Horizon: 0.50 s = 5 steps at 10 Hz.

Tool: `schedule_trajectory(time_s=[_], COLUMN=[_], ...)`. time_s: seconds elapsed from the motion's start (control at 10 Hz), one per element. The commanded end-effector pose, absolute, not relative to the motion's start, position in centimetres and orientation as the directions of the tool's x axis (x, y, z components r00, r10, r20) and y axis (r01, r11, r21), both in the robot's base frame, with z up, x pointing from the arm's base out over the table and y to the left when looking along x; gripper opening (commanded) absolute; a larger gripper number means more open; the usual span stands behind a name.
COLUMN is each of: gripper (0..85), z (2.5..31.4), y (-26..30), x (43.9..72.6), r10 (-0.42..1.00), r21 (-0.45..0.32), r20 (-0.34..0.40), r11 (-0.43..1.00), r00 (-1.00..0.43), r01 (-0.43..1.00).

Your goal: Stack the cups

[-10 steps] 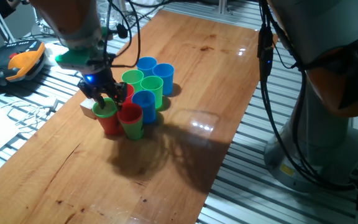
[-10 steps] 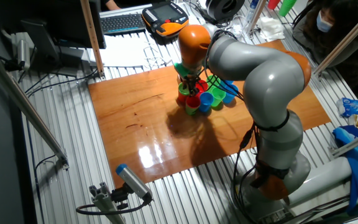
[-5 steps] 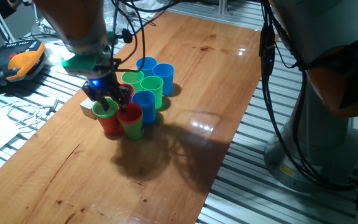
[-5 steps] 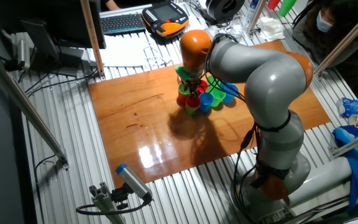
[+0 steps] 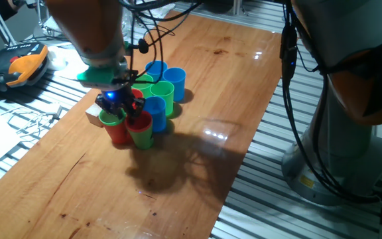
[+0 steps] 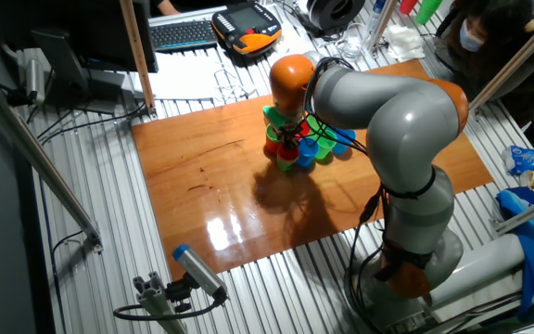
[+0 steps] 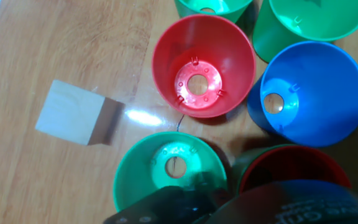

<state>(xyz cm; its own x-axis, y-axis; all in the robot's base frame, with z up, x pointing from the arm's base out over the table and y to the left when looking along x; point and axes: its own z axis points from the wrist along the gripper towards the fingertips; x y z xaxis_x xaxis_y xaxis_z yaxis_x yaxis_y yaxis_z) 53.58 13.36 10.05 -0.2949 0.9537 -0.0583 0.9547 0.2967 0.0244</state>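
Cups stand upright, mouths up, clustered on the desk, directly beneath the end effector, which hangs over the green one; it is partly open, but whether it is moving I cannot tell.

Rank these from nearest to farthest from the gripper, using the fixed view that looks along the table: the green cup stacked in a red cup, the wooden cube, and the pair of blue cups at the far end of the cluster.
1. Green cup stacked in a red cup: directly under the gripper.
2. Wooden cube: just beside that stack, near the table's edge.
3. Pair of blue cups: far end of the cluster.
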Motion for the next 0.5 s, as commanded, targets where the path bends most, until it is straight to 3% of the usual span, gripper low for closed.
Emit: schedule_trajectory(time_s=[0.0,0.4], gripper=[0.0,0.0], z=[10.02,10.64], y=[13.37,13.58], x=[53.55,53.45], r10=[0.952,0.954], r21=[0.024,0.029], r20=[-0.057,-0.036], r11=[0.302,0.298], r00=[-0.301,-0.296], r01=[0.953,0.954])
